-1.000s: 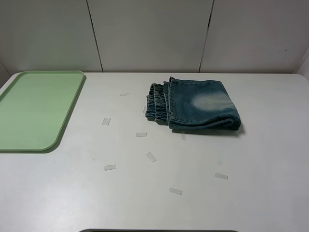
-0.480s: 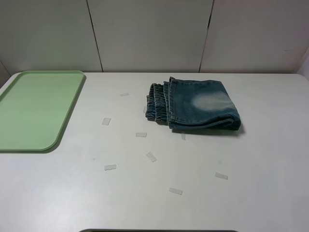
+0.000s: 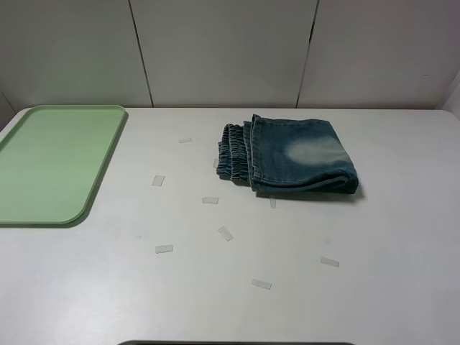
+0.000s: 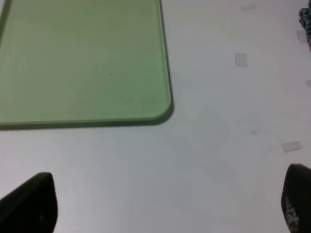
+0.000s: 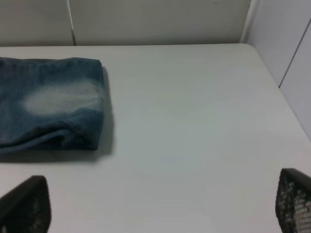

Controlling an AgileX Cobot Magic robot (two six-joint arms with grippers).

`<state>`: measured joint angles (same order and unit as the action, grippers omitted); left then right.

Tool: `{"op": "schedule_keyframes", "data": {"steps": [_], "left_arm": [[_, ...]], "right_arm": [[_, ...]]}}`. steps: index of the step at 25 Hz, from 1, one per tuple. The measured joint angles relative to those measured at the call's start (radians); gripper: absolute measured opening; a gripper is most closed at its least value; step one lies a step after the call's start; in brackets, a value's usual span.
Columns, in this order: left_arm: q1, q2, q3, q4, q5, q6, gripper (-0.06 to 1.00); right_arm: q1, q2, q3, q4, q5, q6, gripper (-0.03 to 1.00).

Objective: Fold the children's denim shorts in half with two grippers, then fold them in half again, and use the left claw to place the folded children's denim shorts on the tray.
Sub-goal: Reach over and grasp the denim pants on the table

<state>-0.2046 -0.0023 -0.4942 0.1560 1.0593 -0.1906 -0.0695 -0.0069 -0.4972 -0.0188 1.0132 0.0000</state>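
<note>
White tabletop (image 3: 374,244) fills almost all of the high view, and behind its far edge stand plain grey wall panels (image 3: 223,50). On this tabletop, close to the far edge and a little to the right of the middle, lie the small blue washed-denim children's shorts (image 3: 298,158). They are folded into a compact, nearly square packet. The gathered elastic waist shows as several layers on the side that faces the left edge, and a pale faded patch is on the top layer. Nothing touches the shorts.

Several short pieces of whitish tape (image 3: 226,233) are stuck flat on the tabletop, from just beside the shorts toward the near edge.

Well apart from the shorts, at the far left corner of the tabletop, lies the flat pale green rectangular plastic tray (image 3: 50,165) with rounded corners and a low rim. It carries nothing.

Neither arm appears in the high view. In the left wrist view the left gripper (image 4: 163,206) hangs above bare tabletop near one rounded corner of the tray, its two dark fingers (image 4: 29,206) spread wide with nothing between them. In the right wrist view the right gripper (image 5: 160,204) is also spread wide and holds nothing. It is over bare tabletop, with the folded shorts ahead of it toward the far edge.
</note>
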Motion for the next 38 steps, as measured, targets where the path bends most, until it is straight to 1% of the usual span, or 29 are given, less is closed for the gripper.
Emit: {"op": "schedule_keyframes", "data": {"steps": [17, 23, 29, 35, 38], "left_arm": [[0.000, 0.000, -0.005, 0.000, -0.004, 0.000, 0.91], [0.000, 0.017, -0.044, 0.000, -0.002, 0.000, 0.91], [0.000, 0.194, -0.110, 0.000, 0.005, 0.000, 0.91], [0.000, 0.459, -0.186, 0.000, 0.004, 0.000, 0.91], [0.000, 0.584, -0.220, 0.000, -0.023, 0.000, 0.91]], "right_arm": [[0.000, 0.000, 0.000, 0.000, 0.001, 0.000, 0.70], [0.000, 0.000, 0.000, 0.000, 0.001, 0.000, 0.70], [0.000, 0.000, 0.000, 0.000, 0.001, 0.000, 0.70], [0.000, 0.000, 0.000, 0.000, 0.001, 0.000, 0.70], [0.000, 0.000, 0.000, 0.000, 0.001, 0.000, 0.70]]}}
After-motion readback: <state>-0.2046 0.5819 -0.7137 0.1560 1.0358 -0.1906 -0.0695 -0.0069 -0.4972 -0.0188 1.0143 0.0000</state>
